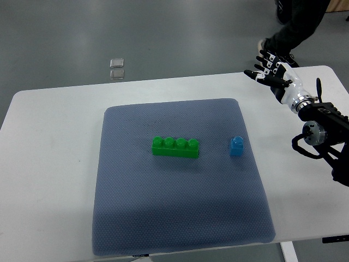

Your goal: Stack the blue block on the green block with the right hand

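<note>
A long green block (pixel 175 147) with studs on top lies near the middle of the blue-grey mat (pixel 180 218). A small blue block (pixel 236 146) stands on the mat to its right, apart from it. My right hand (pixel 266 68) hovers over the table's far right corner, well beyond and to the right of the blue block. Its fingers are spread and hold nothing. Its arm (pixel 322 128) enters from the right edge.
The white table (pixel 49 164) carries the mat. A person's dark leg and shoe (pixel 289 33) stand on the floor just behind the right hand. Two small clear squares (pixel 116 68) lie on the floor beyond the table's far edge.
</note>
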Motion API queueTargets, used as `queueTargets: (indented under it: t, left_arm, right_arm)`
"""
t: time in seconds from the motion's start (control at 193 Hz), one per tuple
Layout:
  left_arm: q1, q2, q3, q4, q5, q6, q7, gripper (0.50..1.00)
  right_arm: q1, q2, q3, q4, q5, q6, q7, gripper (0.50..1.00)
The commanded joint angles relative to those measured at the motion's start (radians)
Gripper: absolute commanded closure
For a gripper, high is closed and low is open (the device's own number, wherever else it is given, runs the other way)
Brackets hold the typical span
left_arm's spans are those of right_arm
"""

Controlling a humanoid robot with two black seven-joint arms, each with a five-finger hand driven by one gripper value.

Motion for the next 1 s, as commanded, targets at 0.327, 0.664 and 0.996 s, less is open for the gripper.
queueTargets:
  t: [0.327, 0.664, 0.996]
  left_arm:
    - [0.000, 0.000, 0.000, 0.000, 0.000, 0.000, 0.000, 0.500]
    - [0.000, 0.000, 0.000, 0.000, 0.000, 0.000, 0.000, 0.500]
    - [0.000, 0.000, 0.000, 0.000, 0.000, 0.000, 0.000, 0.500]
  right_arm:
    - [0.035, -0.120, -0.004, 0.061, -0.213, 0.115, -0.004, 0.579]
    - [0.107, -0.313, -0.140, 0.231, -0.440, 0.204, -0.037, 0.581]
    - [0.244, -0.528, -0.303, 0.505, -0.628, 0.335, -0.221, 0.581]
